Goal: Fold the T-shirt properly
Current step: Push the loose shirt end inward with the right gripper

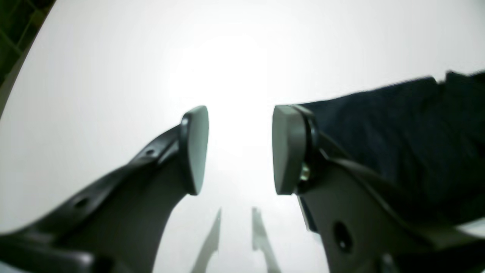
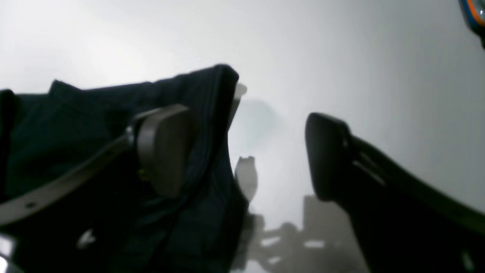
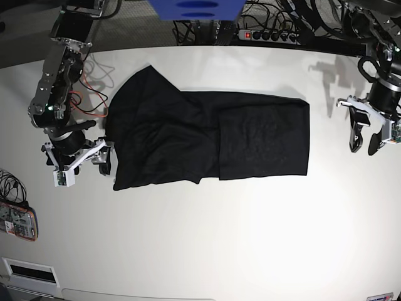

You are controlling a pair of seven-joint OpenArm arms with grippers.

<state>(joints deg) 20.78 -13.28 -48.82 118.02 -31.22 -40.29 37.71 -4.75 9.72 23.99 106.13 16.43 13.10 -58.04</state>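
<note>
The T-shirt [image 3: 207, 141] lies flat on the white surface [image 3: 219, 238]; the right gripper [image 2: 242, 151] gapes wide at its edge, while the left gripper [image 1: 240, 149] hangs part-open, well apart.

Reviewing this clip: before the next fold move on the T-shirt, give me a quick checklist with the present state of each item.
1. Left gripper open and empty, only table between its pads: ok.
2. Right gripper open at the shirt's edge, nothing clamped: ok.
3. T-shirt lying flat on the table, fully on it: ok.
4. Fold neat: not ok; the end near the right gripper is bunched and uneven.
5. Left gripper placed at the cloth: not ok; in the base view it stands apart from the shirt.
6. Label mark facing: cannot tell.
</note>
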